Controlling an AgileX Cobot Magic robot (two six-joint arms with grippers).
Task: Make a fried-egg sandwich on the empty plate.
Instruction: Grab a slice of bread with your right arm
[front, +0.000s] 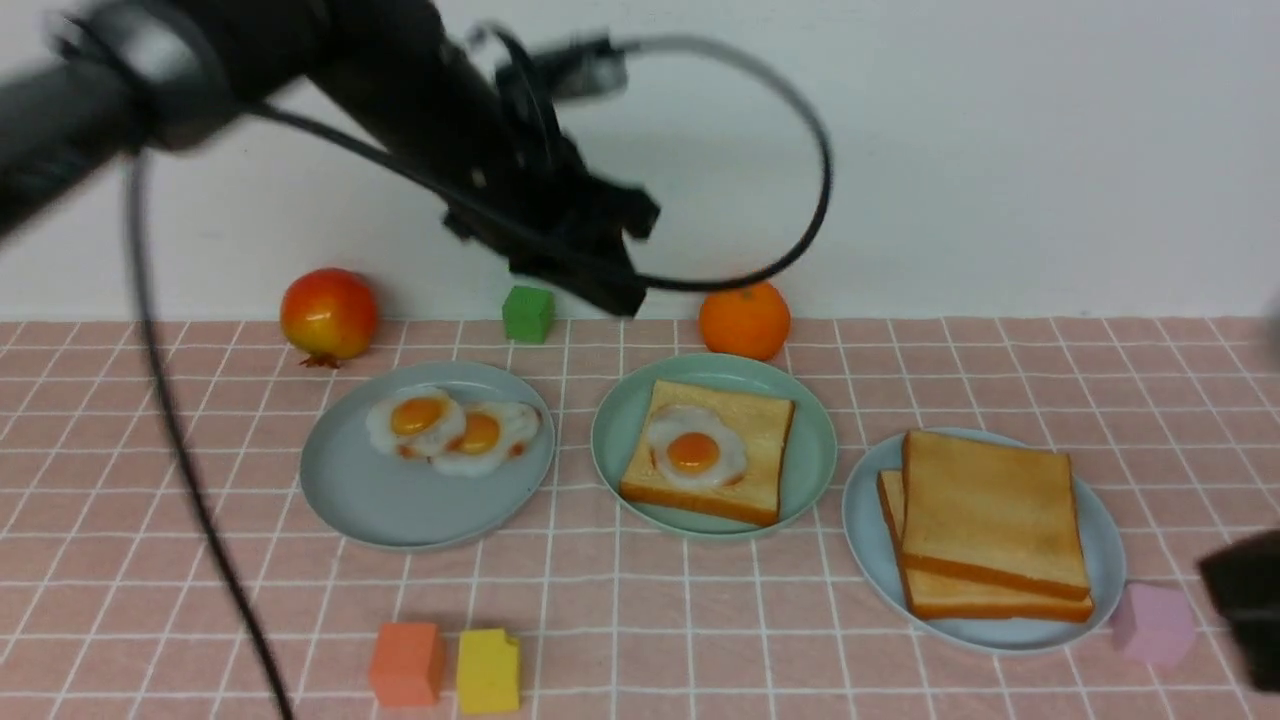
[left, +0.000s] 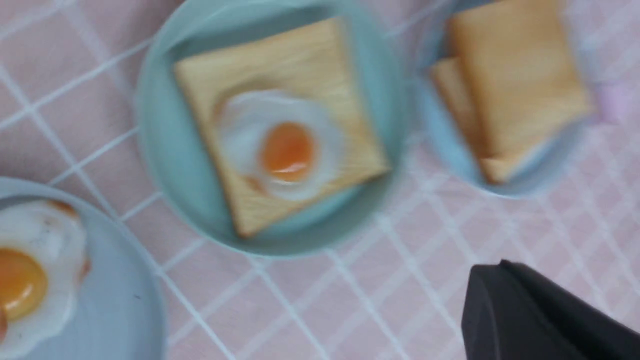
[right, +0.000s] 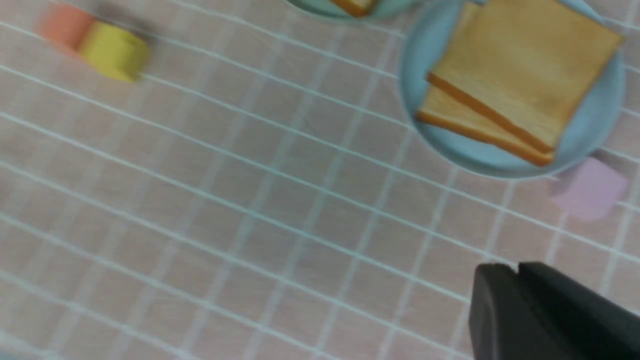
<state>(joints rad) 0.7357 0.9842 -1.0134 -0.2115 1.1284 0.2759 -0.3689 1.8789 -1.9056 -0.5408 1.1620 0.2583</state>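
Since egg (front: 692, 452) sits on toast (front: 762, 428) in teal plate (front: 815, 452) at frame centre, lower half done; top slice left, likely from stack (front: 990, 510) at lower right. Left gripper (front: 590, 265) blurred at upper centre, right gripper (front: 1245, 600) at right edge: left jaws shut on nothing, right jaw state unreadable.

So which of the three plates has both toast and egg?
The middle mint-green plate: a fried egg lies on its toast. The left plate holds only eggs, the right plate only toast slices.
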